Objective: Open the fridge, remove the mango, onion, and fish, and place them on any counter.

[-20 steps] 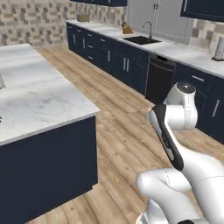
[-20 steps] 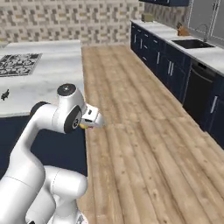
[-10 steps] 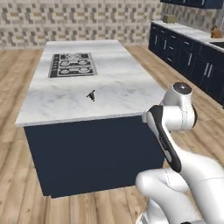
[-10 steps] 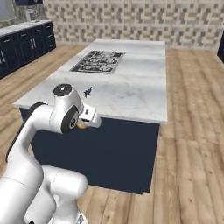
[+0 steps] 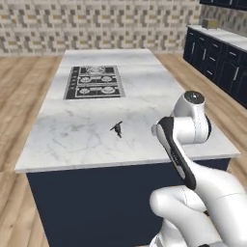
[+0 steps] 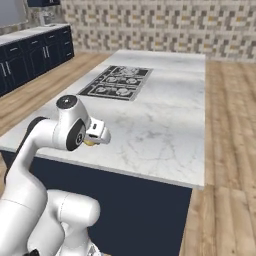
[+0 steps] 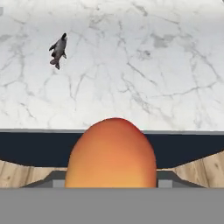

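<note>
Marble counter [image 5: 144, 103] w/ fish [image 5: 117, 129]; mango [image 7: 112, 154] in end effector [image 6: 95, 136].

A white-grey marble counter [image 5: 144, 103] lies ahead of the arm [image 5: 185, 140], which rises at the lower right. The small dark fish [image 5: 117, 128] lies on the marble just left of the arm's elbow. The black cooktop [image 5: 94, 82] sits farther off, beyond the fish.

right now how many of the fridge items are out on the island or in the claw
2. The fish lies on the marble counter, near its front edge. An orange-yellow fruit, likely the mango, is held in the claw. The onion isn't seen here.
</note>
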Controlling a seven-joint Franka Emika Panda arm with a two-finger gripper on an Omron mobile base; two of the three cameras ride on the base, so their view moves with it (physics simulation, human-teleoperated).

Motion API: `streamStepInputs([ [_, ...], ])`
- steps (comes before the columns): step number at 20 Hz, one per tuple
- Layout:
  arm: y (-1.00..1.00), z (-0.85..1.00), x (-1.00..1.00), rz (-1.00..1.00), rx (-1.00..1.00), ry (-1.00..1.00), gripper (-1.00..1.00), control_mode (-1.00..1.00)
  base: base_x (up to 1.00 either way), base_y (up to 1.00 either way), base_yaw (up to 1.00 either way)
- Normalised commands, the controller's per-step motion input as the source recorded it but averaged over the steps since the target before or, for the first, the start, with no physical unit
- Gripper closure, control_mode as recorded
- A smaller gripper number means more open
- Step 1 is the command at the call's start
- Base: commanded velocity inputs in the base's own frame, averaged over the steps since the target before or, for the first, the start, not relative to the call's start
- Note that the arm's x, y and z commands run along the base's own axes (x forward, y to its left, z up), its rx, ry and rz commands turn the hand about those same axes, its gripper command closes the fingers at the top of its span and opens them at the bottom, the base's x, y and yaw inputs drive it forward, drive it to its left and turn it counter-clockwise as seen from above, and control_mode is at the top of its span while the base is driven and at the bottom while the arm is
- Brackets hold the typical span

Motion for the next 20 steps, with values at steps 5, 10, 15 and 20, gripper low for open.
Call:
streamStepInputs([
  [5,0.07,-0.27,0.59,0.0,0.0,0.07,1.0,-1.0,0.34,0.1,0.0],
  [10,0.09,-0.99,1.0,0.01,0.0,0.1,1.0,-1.0,0.0,0.0,0.0],
  [15,0.37,-0.94,1.0,0.02,0.0,0.21,1.0,-1.0,0.0,0.0,0.0],
  [20,0.07,-0.32,1.0,0.01,0.0,0.09,1.0,-1.0,0.0,0.0,0.0],
])
